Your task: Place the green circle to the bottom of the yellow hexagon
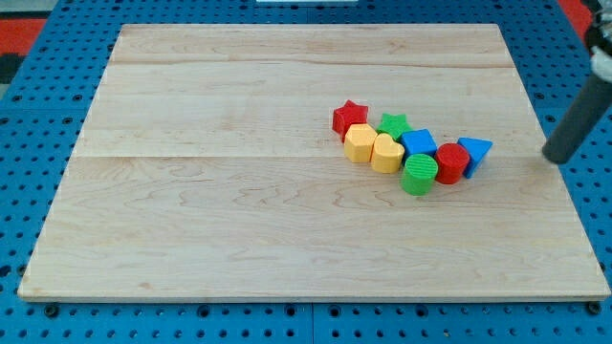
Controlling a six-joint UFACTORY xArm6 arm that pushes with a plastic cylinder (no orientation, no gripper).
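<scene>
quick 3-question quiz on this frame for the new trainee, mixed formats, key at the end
1. True or false: my tip is touching the green circle.
2. Which block sits at the right end of the cluster?
A. red star
B. blue triangle
C. yellow hexagon
3. Fill in: the block between the green circle and the yellow hexagon is the yellow ____.

Key:
1. False. The tip stands clear of all blocks, toward the view's right of the cluster on the wooden board.
2. B
3. heart. Its shape is hard to make out; it touches the hexagon's right side.
</scene>
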